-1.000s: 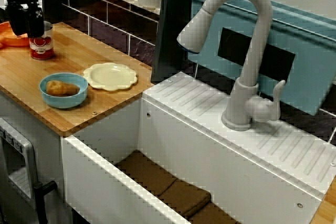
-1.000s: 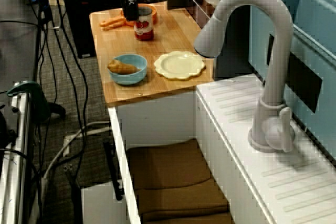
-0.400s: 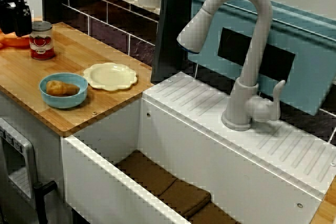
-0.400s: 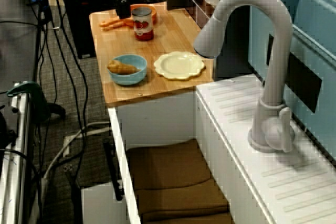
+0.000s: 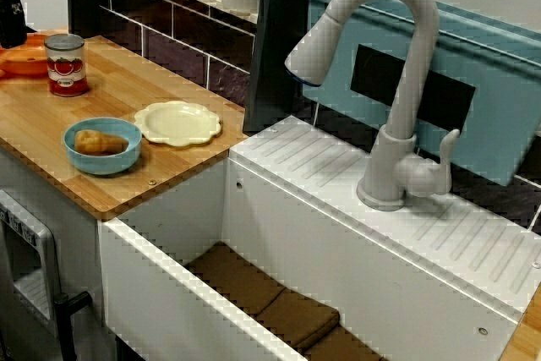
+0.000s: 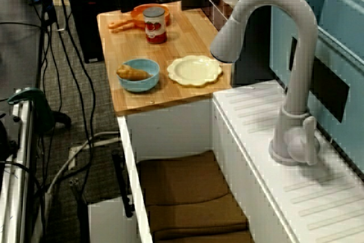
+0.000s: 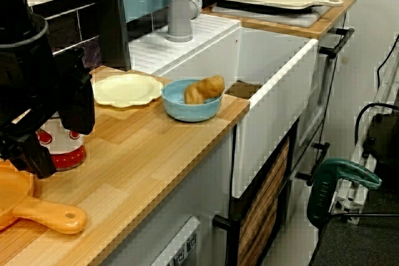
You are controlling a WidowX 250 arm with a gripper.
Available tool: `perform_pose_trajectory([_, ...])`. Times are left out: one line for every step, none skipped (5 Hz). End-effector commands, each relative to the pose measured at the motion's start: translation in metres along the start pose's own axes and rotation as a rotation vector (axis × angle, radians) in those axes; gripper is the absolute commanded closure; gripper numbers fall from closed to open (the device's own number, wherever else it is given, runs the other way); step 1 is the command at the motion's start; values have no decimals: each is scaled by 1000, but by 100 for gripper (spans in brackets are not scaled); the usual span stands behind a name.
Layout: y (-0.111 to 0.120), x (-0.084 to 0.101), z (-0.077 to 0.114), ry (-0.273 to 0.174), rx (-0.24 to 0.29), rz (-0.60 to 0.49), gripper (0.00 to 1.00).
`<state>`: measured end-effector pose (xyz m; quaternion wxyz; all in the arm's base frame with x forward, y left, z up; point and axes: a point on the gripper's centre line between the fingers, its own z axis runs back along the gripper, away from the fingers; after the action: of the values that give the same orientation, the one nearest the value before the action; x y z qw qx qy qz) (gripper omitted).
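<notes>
Although the pincer (image 7: pixel 55 143) grips nothing, its two black fingers (image 7: pixel 78 101) set wide apart, it hangs so close to the tomato can (image 5: pixel 68 63) that, in my judgement, a careless sideways sweep could clip the can and tip it over, letting it roll along the bench (image 5: pixel 127 90). A straight drop could instead knock the orange pan (image 7: pixel 19 197) lying right under the pincer, whose handle (image 7: pixel 53 216) points toward the bench's front edge. The arm is posed above the end of the bench, wrist roughly upright and fingers pointing downward. In the view from over the sink only a sliver of it shows at the frame's edge, and I cannot tell how far the tips clear the pan. The can stands upright just beside the pincer, on its sink side, touching neither finger. Farther that way sits a blue bowl (image 7: pixel 191 101) holding a browned piece of food (image 7: pixel 202 88), with a pale scalloped plate (image 7: pixel 124 90) just beside it. Well beyond them lie the white sink (image 5: pixel 169 276), brown cloths (image 5: pixel 270 298) on its floor, and the faucet (image 5: pixel 385 82).
</notes>
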<state>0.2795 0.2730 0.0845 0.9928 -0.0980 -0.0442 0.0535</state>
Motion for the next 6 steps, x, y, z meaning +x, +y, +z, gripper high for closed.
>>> perform_pose_trajectory([1,2,30,-107,77,34,0])
perform_pose_trajectory([-2,0,26,-133,99,79,0])
perform_pose_trajectory([-4,0,26,-144,114,83,0])
perform_pose_trajectory([-3,0,29,-152,117,83,0])
perform_pose_trajectory([-2,1,28,-152,120,87,0])
perform_pose_trajectory([-2,2,28,-153,124,104,0])
